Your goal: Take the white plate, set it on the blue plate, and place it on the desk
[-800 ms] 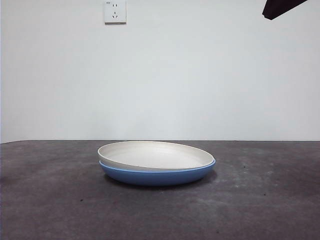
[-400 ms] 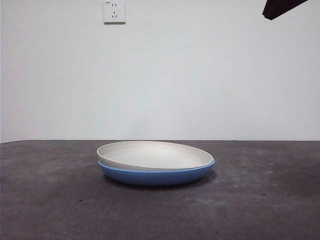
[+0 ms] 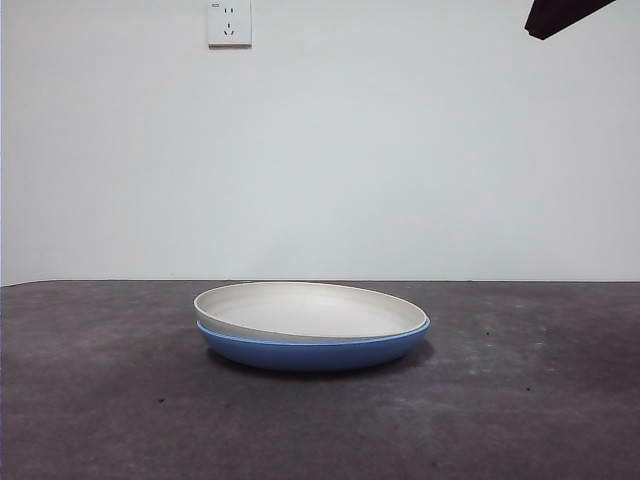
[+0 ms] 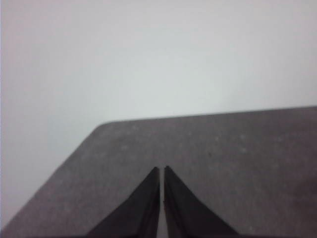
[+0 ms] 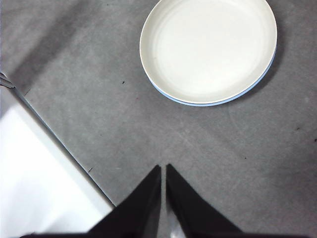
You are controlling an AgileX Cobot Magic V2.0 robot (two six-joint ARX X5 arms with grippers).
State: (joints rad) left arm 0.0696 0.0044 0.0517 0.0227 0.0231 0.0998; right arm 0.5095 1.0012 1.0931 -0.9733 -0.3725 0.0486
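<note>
The white plate (image 3: 310, 310) rests inside the blue plate (image 3: 312, 351) on the desk (image 3: 520, 400), sitting slightly off-centre toward the left. From the right wrist view the white plate (image 5: 208, 48) covers nearly all of the blue plate (image 5: 257, 83), which shows only as a thin rim. My right gripper (image 5: 163, 169) hovers high above the desk, well apart from the plates, shut and holding nothing. My left gripper (image 4: 161, 171) is shut too, facing across a bare part of the desk (image 4: 237, 163) toward its far edge.
A black arm tip (image 3: 560, 15) shows at the top right corner of the front view. A wall socket (image 3: 229, 22) sits on the white wall. The desk's edge (image 5: 59, 144) runs close to my right gripper.
</note>
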